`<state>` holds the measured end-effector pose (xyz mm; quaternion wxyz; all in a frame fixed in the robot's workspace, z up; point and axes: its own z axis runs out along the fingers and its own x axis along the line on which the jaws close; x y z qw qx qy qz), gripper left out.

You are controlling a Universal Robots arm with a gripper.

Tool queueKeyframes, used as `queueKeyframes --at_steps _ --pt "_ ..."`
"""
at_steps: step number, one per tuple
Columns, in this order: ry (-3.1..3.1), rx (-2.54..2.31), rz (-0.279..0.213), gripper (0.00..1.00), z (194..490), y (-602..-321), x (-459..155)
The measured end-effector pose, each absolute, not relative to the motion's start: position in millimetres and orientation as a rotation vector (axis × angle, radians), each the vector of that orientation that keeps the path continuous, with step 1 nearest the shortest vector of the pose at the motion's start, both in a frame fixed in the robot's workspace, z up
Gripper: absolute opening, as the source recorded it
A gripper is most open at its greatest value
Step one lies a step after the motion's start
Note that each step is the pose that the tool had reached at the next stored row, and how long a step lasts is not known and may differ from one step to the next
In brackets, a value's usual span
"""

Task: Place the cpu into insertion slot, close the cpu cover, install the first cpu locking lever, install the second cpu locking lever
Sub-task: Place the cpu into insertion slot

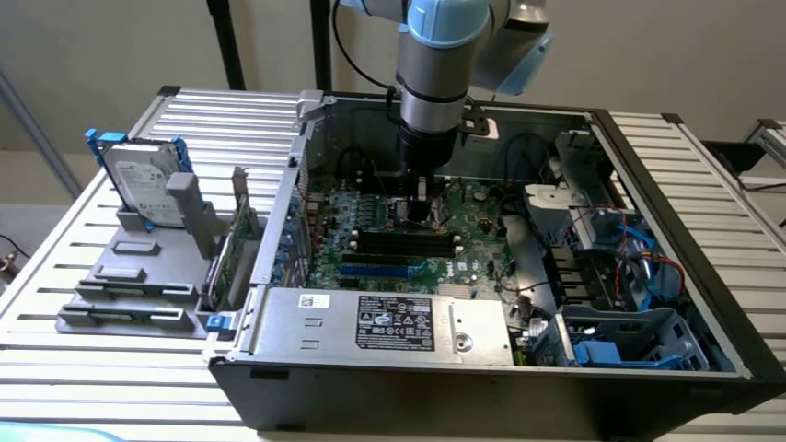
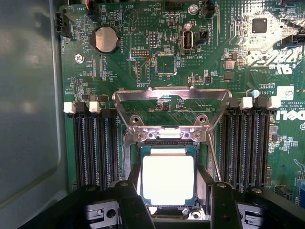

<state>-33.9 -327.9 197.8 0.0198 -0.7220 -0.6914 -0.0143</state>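
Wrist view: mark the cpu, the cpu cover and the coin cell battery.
cpu (image 2: 167, 180), wrist view, middle of its pale face.
cpu cover (image 2: 171, 92), wrist view, the silvery bar across the frame's free end.
coin cell battery (image 2: 106, 39), wrist view, centre of its round face.

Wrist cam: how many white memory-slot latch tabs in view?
4 white latch tabs: two beside one side of the raised cpu cover, two beside the other. More may be hidden.
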Motion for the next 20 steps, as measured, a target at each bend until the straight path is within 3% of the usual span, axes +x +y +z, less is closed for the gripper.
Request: queueKeyframes --at_steps 15,17,18,20 --pt "-2.145 -2.24 -0.045 0.54 197.6 -327.8 -33.9" --pt "-2.145 -2.24 -0.045 0.56 197.5 -327.8 -33.9" --pt "-2.145 -2.24 -0.045 0.62 197.5 -327.8 -33.9" --pt "-2.145 -2.24 -0.045 0.62 197.6 -327.9 -33.9"
